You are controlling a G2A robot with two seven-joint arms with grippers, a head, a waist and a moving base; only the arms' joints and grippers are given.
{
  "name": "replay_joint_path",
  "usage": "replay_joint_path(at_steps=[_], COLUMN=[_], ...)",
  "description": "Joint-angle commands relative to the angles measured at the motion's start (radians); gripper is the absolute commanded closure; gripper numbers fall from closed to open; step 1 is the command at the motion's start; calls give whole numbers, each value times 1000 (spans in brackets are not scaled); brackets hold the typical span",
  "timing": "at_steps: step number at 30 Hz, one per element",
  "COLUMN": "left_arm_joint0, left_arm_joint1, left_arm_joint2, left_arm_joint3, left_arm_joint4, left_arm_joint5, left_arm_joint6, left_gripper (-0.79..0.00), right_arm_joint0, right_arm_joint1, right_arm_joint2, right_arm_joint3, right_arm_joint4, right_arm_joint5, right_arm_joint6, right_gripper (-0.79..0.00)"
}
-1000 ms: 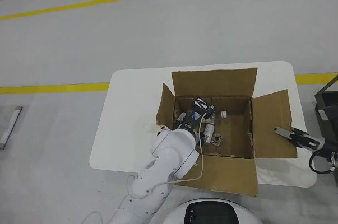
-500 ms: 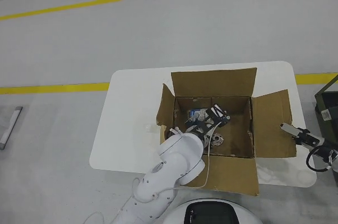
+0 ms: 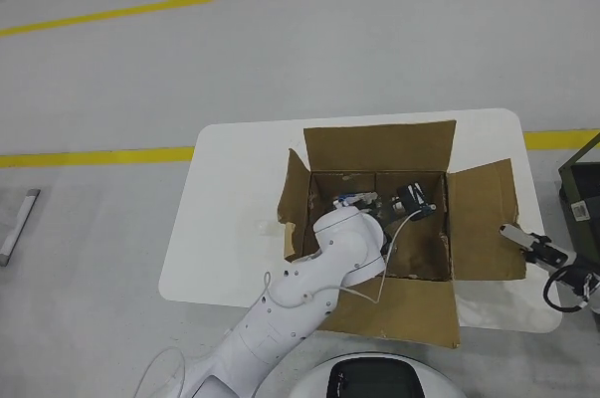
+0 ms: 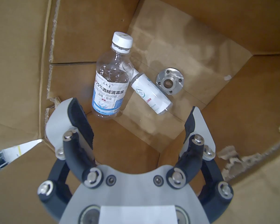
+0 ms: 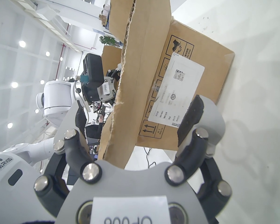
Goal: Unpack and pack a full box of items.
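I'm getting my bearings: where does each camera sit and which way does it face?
Top view: above the arms, looking down at table and open box; left arm over the box, right gripper by a flap.
Left wrist view: above the open box, facing its floor, clear bottle, small bottle and flange; own open left gripper.
Right wrist view: beside the box, facing its outer wall; own open right gripper.
Shared: all show the box.
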Motion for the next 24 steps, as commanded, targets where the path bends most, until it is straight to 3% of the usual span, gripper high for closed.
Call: replay_joint_path(at_steps=[1, 5, 13, 15, 18, 24], left_arm_joint0=[1, 1, 1, 1, 1, -4], left_arm_joint1=[0, 0, 0, 0, 0, 5], left_arm_joint2=[0, 0, 0, 0, 0, -20], left_arm_joint3=[-3, -3, -3, -3, -3, 37], left_arm_joint4=[0, 0, 0, 0, 0, 56], left_arm_joint5=[0, 0, 0, 0, 0, -14], left_arm_joint6=[0, 0, 0, 0, 0, 35], left_gripper=[-785, -785, -785, -785, -785, -785], right_arm_joint0=[-7, -12, 4, 11, 19, 22], right_arm_joint1=[0, -4, -10, -10, -10, -9], right_arm_joint2=[1, -8, -53, -62, -72, -74], right_arm_joint3=[-1, 8, 24, 26, 27, 20], right_arm_joint4=[5, 113, 170, 152, 139, 115], right_arm_joint5=[2, 20, 48, 51, 56, 66], right_arm_joint6=[-5, -13, -36, -41, -46, -59], right_gripper=[-785, -785, -785, -369, -243, -228])
